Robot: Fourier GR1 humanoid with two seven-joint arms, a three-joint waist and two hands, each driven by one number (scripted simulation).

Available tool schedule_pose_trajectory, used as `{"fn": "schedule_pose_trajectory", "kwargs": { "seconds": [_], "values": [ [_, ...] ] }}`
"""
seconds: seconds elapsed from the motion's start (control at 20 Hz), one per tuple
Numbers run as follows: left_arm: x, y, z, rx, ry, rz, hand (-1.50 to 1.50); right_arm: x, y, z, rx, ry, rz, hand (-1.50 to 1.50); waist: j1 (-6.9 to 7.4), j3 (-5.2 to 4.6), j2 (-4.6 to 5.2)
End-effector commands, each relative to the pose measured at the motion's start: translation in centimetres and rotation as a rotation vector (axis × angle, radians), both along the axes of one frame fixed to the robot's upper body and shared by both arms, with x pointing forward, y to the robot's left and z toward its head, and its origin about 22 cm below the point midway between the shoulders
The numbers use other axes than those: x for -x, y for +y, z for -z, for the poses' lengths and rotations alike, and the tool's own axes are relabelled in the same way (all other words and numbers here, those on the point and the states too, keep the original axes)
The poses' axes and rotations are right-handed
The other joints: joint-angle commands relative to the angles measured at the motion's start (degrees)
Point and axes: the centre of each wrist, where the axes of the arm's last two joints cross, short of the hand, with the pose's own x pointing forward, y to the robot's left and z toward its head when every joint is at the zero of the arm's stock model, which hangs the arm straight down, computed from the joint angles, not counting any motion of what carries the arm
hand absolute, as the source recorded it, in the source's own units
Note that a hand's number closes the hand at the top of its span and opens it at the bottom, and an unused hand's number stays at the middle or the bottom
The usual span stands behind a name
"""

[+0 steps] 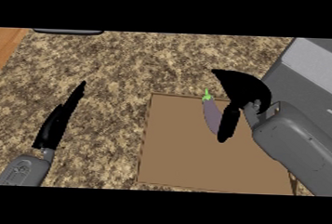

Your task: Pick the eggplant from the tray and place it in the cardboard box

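R forearm (298,151) fills the lower right corner, nearest the lens, w/ the right hand (244,91) at its end, reaching over the eggplant (211,116). One dark finger (227,127) runs down the veg's right side, not yet gripping it. The bulk of the hand sits just right of the green stem. So it's only reaching for the eggplant, as far as can be seen.

The eggplant shows over the tray, near the middle of its far edge, stem end pointing away from the robot. Can't tell whether it hangs above the tray or lies on it, as the view is steeply down w/ no clear shadow.

Left hand (58,121) rests open at the left, fingers straight, over the counter (115,61), well apart from the tray. There's a grey slab (314,77) at the right edge; can't tell what it is.

Risks, imo:
- The eggplant is close to the tray's far edge, so nudging it here could leave it propped on the rim or rolling out.
- Only one finger is visibly beside it, so a grasp from here might let it slip early.
- The forearm is also over the tray's right side & could nudge the tray when pulling away.
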Motion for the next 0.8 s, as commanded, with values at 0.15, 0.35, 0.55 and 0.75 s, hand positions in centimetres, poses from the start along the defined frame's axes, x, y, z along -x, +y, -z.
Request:
{"fn": "schedule_pose_trajectory", "kwargs": {
  "seconds": [0.15,0.35,0.55,0.75],
  "values": [
    [1.0,1.7,0.2,0.005,0.012,-0.002,0.0,-1.1,0.4,1.7,0.115,0.02,0.027,-1.5,0.13,0.0,0.04],
    [1.0,0.2,0.0,-0.013,-0.004,-0.013,0.0,0.3,0.5,3.3,0.087,0.063,0.013,-1.5,-0.28,0.02,-0.09],
    [-0.6,-0.7,-0.9,-0.003,0.0,0.005,0.0,-3.2,0.7,1.9,0.113,0.088,0.031,-1.5,0.18,0.01,0.11],
    [0.7,-0.2,0.6,-0.019,-0.007,-0.005,0.0,-2.1,1.4,2.9,0.122,0.078,0.025,-1.5,-0.02,0.0,0.02]
  ]
}}
